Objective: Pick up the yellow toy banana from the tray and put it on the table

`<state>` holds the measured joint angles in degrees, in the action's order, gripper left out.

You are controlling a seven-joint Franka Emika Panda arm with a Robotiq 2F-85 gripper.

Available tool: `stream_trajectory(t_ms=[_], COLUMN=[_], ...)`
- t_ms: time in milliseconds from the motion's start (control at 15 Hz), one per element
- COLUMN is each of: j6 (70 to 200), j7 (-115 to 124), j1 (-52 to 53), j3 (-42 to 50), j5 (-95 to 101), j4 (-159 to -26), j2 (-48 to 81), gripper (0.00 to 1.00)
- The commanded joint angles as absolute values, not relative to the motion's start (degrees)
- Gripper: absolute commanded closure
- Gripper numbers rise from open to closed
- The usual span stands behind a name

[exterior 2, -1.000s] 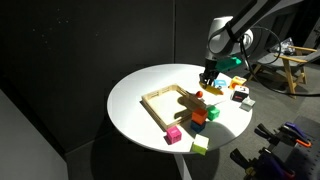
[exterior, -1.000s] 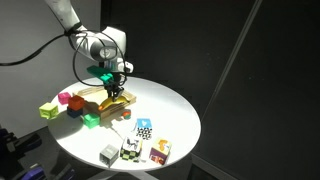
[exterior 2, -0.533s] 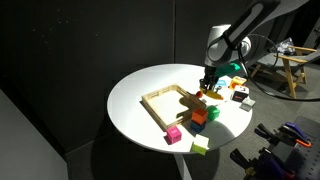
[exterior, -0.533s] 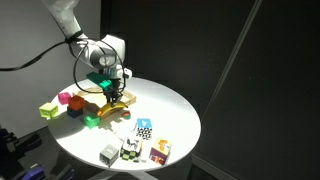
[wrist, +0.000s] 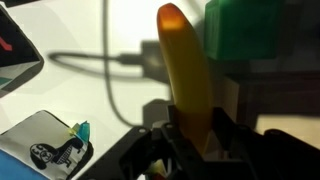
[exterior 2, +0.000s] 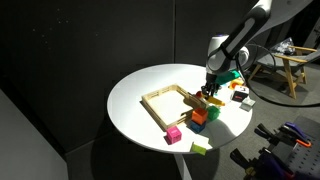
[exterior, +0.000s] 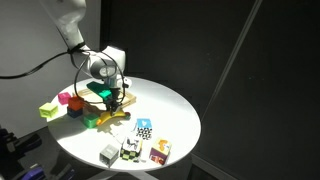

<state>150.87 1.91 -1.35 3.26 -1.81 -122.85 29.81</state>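
On the wrist view, lower left, a patterned block (wrist: 50,152) lies on the table (wrist: 70,100); centre, the yellow toy banana (wrist: 185,70) is pinched around its middle between the gripper (wrist: 192,140) fingers, green block (wrist: 262,30) just right. In an exterior view the gripper sits low by the tray (exterior 2: 152,104) corner; banana-table contact: can't tell.

The gripper (wrist: 193,138) hides the lower end of the yellow toy banana (wrist: 185,75). The top edge cuts a green block (wrist: 262,30).
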Motion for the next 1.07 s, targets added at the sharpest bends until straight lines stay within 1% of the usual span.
stream_trajectory(t_ms=[0, 1000], j6=[151.18, 150.92], j7=[2.69, 5.49], j1=[-1.47, -1.69], j3=[4.2, 6.24], j5=[-0.7, -1.67], j4=[-121.61, -121.89], j2=[30.78, 31.61], gripper=[0.84, 0.84])
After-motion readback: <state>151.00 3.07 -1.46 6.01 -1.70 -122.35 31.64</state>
